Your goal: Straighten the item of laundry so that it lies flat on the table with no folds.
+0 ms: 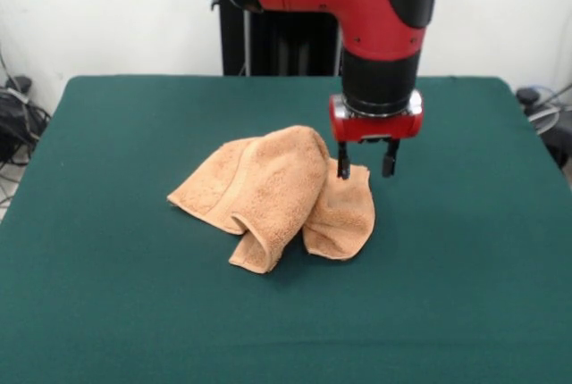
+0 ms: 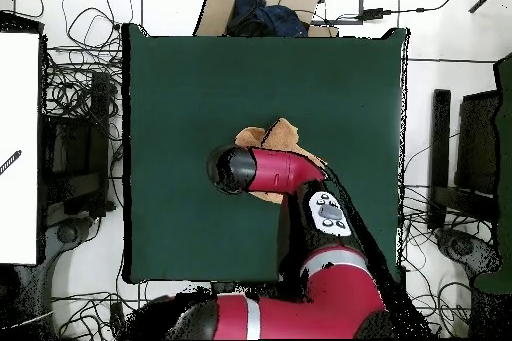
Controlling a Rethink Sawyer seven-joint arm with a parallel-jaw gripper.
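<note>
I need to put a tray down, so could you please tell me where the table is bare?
The table is bare along the whole near edge and on both sides of the towel. The crowded spot is the middle, where the end effector hangs at the towel's edge.

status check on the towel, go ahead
Tool open, one finger hovering over the towel's right side. Towel crumpled, folded over itself mid-table. Nothing else in the way.
</note>
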